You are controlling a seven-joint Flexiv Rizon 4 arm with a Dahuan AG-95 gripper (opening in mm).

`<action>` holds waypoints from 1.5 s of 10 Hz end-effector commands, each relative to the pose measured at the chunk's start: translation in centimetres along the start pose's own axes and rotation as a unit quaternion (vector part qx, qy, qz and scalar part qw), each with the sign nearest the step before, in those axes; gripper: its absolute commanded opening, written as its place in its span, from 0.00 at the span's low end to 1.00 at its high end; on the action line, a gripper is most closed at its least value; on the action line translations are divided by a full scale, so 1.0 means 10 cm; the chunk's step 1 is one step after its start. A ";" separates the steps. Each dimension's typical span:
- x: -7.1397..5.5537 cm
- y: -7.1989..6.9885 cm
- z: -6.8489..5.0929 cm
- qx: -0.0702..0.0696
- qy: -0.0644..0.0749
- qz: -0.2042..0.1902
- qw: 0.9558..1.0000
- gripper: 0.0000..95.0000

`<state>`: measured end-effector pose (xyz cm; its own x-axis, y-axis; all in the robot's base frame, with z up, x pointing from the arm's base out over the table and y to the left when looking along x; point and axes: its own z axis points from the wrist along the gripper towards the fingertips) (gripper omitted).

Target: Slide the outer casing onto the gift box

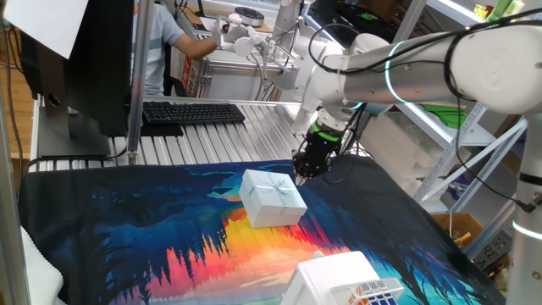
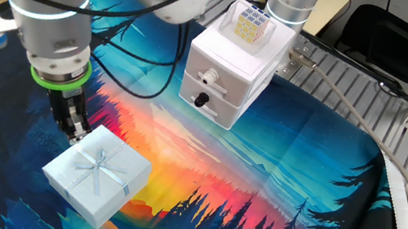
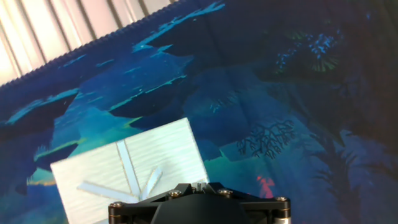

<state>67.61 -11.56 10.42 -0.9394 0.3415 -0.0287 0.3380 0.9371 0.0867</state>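
Observation:
The outer casing (image 1: 273,196) is a small white box with a pale-blue ribbon pattern on top. It lies flat on the colourful mat and also shows in the other fixed view (image 2: 96,173) and the hand view (image 3: 124,168). The gift box with its dark interior shows nowhere as a separate thing. My gripper (image 1: 306,169) points down just beyond the casing's far corner, close to it, low over the mat. In the other fixed view the gripper (image 2: 74,128) stands at the casing's back edge. In the hand view the gripper (image 3: 199,184) has its jaws together with nothing between them.
A larger white drawer unit with a colourful cube on top stands at the mat's near edge and also shows in the other fixed view (image 2: 233,61). A black keyboard (image 1: 190,112) lies on the slatted metal table (image 1: 254,140) behind the mat. A person (image 1: 161,42) sits at the back.

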 end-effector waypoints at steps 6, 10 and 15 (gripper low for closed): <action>0.18 0.56 -0.11 0.001 0.005 0.039 0.999 0.00; 0.24 0.70 -0.07 0.003 0.002 0.049 0.999 0.00; 0.33 0.91 0.01 0.005 -0.003 0.072 0.997 0.00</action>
<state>67.40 -1.64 11.00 -0.8798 0.4748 -0.0242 0.4716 0.8781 0.0806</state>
